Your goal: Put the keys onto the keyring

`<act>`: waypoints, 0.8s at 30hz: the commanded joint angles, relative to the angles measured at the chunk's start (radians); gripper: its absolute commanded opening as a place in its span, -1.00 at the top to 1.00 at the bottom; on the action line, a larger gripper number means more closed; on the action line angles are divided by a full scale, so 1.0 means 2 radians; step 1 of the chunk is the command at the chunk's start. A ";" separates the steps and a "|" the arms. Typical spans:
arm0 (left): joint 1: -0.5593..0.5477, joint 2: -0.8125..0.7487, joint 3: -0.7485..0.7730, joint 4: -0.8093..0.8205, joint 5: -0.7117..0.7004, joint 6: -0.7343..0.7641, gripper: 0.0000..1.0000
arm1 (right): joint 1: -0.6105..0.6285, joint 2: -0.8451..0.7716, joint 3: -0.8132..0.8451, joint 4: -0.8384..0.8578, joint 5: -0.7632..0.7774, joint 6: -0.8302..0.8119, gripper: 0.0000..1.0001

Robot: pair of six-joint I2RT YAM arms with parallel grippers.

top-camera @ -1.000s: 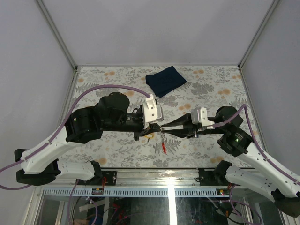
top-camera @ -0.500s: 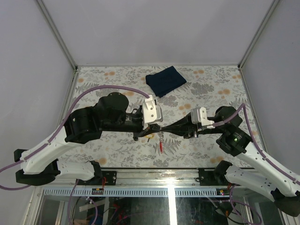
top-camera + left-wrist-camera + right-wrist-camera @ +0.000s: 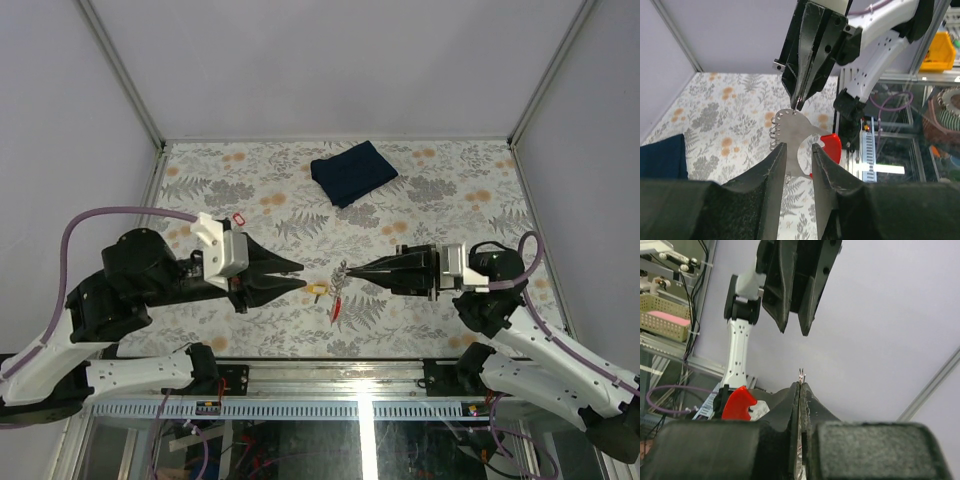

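The left gripper [image 3: 301, 275] is seen high over the table [image 3: 450, 190], pointing right, its jaws parted a little and nothing held between them; in its own wrist view the silvery metal of the keyring [image 3: 796, 131] shows through the gap but is judged to lie beyond the fingertips, not in them. Just past and slightly nearer than those tips the yellow-headed key [image 3: 317, 290] is found, apparently on the table, its long axis roughly across the line of the two arms; whether it is already threaded cannot be told; the green-headed key cannot be made out in any view. Next to the right the keyring [image 3: 341, 273] is held up off the surface, its red tag [image 3: 336, 311] hanging down toward the near edge. It is pinched by the right gripper [image 3: 352, 270], whose jaws are fully closed on the thin metal and point left, nearly tip to tip with the left one. The key is therefore nearer the left gripper, but far below it; a long reach down is judged needed. Open room lies all round; the dark blue cloth [image 3: 352, 172] sits well apart toward the far edge.
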 commanded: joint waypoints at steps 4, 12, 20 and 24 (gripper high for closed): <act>-0.003 -0.009 -0.028 0.093 0.000 -0.023 0.47 | 0.002 0.033 0.014 0.213 -0.012 0.099 1.00; -0.003 -0.013 -0.036 0.124 0.017 -0.001 0.47 | 0.002 0.071 0.027 0.287 -0.013 0.138 1.00; -0.002 -0.017 -0.039 0.140 0.023 0.026 0.49 | 0.002 0.113 0.068 0.288 -0.051 0.128 1.00; -0.003 -0.014 -0.040 0.138 0.021 0.040 0.51 | 0.002 0.130 0.086 0.293 -0.065 0.127 1.00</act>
